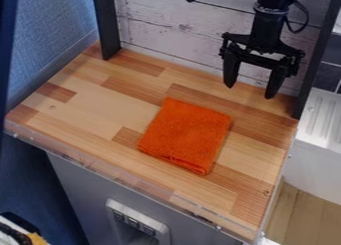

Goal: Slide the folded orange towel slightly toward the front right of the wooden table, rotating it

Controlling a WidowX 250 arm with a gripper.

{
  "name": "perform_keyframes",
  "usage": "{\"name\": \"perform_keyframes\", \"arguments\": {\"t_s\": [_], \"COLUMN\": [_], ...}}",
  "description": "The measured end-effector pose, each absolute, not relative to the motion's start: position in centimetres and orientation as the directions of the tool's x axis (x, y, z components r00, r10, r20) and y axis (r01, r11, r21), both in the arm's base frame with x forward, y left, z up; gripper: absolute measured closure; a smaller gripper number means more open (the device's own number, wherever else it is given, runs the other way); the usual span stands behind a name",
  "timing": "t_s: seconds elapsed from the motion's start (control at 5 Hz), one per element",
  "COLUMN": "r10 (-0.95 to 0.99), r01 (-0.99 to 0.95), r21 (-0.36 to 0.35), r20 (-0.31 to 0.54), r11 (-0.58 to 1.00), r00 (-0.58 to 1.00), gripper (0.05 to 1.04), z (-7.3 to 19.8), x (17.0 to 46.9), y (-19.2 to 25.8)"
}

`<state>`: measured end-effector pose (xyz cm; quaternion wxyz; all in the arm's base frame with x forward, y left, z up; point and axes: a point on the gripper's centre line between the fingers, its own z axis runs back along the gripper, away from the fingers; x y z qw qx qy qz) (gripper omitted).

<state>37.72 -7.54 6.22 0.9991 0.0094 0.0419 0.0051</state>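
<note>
The wooden counter (86, 104), patched in pale and reddish-brown blocks, reaches out on every side of the orange cloth (186, 134). That cloth lies flat on it, folded into a rough square (a slightly skewed one), its layers showing along the near edge. A small knot (53, 107) marks the wood well to the cloth's left in the view, and a clear strip (86, 163) edges the counter nearer the camera than the cloth.

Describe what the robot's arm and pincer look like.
The arm is black and roughly cylindrical near its end, with a thin, dark cable looping beside it. The pincer, also black, is wide and angular, with two long fingers that taper towards their tips.
</note>
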Motion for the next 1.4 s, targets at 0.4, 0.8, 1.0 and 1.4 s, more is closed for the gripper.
{"name": "perform_keyframes", "arguments": {"t_s": [0.4,0.8,1.0,1.4], "r10": [0.152,0.363,0.451,0.561], "r01": [-0.150,-0.363,-0.450,-0.560], "r21": [0.024,-0.010,-0.029,-0.028], "r20": [-0.090,0.002,0.034,0.048], "r11": [0.988,0.932,0.892,0.828], "r00": [0.984,0.932,0.892,0.827], "gripper": [0.085,0.085,0.085,0.124], "z": [4.0,3.9,3.6,2.4], "x": [35.3,32.4,31.4,30.7], "y": [-4.9,-3.3,-3.1,-1.8]}}
